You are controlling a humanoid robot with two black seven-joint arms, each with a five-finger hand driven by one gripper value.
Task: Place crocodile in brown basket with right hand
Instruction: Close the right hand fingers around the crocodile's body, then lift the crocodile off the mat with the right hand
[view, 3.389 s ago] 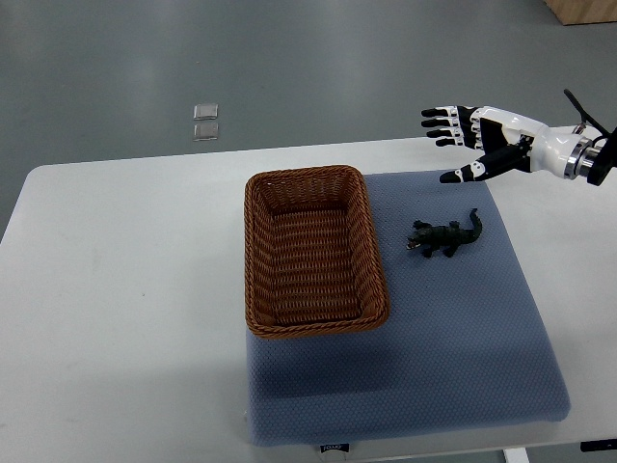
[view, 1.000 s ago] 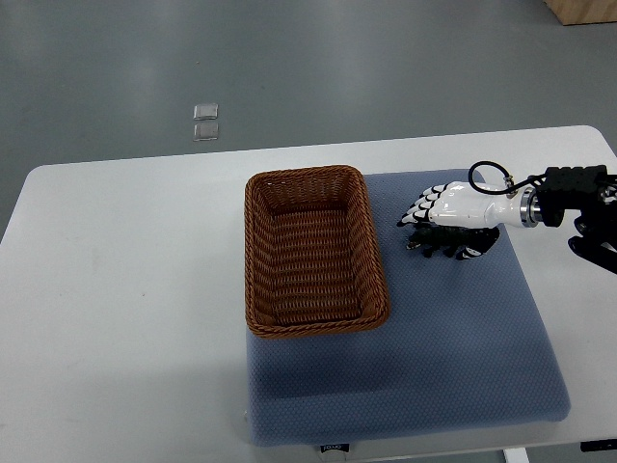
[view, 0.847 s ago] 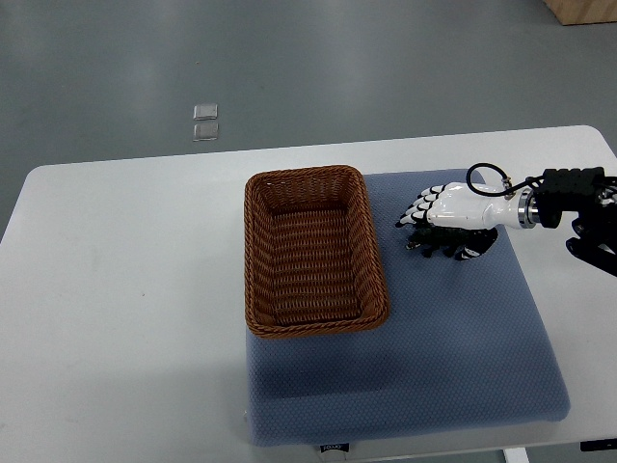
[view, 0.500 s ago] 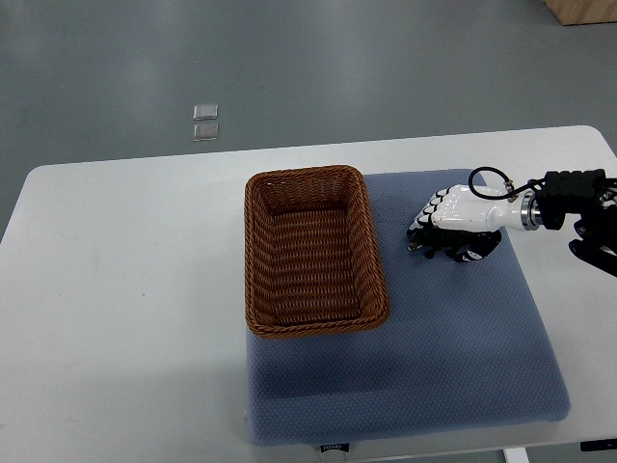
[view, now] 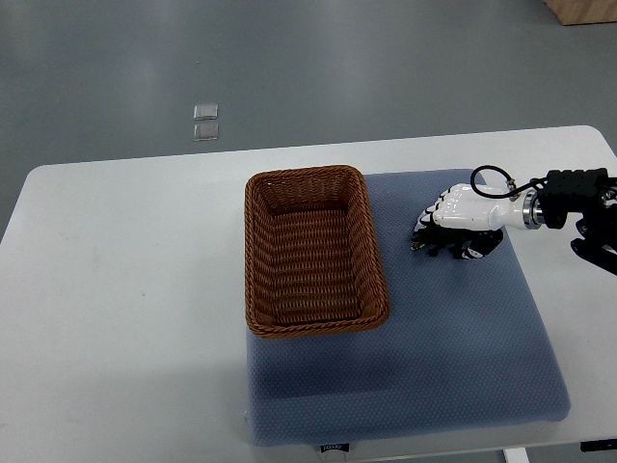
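Observation:
A small dark crocodile (view: 431,246) lies on the blue mat (view: 453,347), just right of the brown wicker basket (view: 258,260). My right hand (view: 451,224) reaches in from the right edge and sits on top of the crocodile, its white-and-black fingers curled down around the body. Only the crocodile's head and some legs show under the hand. The basket is empty. No left arm shows.
The mat and basket rest on a white table (view: 125,289). Two small clear squares (view: 204,122) lie on the grey floor beyond the table's far edge.
The right hand came down from above the mat's far right corner onto the crocodile, and its fingers have curled from spread to closed around it over the last second.

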